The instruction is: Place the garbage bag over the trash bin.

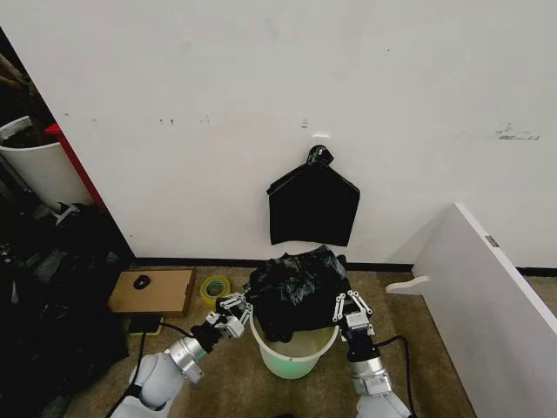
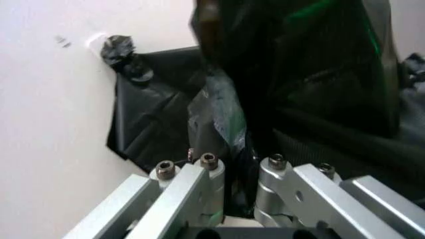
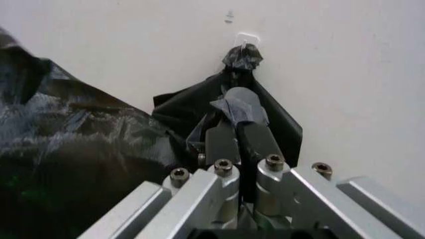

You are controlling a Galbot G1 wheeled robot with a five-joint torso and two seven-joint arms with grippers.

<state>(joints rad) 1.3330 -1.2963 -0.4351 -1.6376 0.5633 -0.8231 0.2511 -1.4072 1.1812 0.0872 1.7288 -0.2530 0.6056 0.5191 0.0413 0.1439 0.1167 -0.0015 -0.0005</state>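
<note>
The trash bin [image 1: 293, 353] is a round white bucket with a pale green base, standing on the floor in front of me. The garbage bag [image 1: 294, 290], black, glossy and crumpled, sits bunched over the bin's mouth and hides the back rim. My left gripper [image 1: 233, 312] is at the bag's left edge, shut on a fold of the garbage bag [image 2: 229, 124]. My right gripper [image 1: 351, 307] is at the bag's right edge. In the right wrist view its dark fingers [image 3: 256, 142] are pinched on a strip of bag film [image 3: 240, 102].
A flat black bundle [image 1: 313, 209] hangs knotted from a wall hook behind the bin. A cardboard box [image 1: 153, 292] and a tape roll [image 1: 214, 287] lie to the left. A white board [image 1: 487, 287] leans at the right. A taller white bin [image 1: 39, 165] stands far left among dark clutter.
</note>
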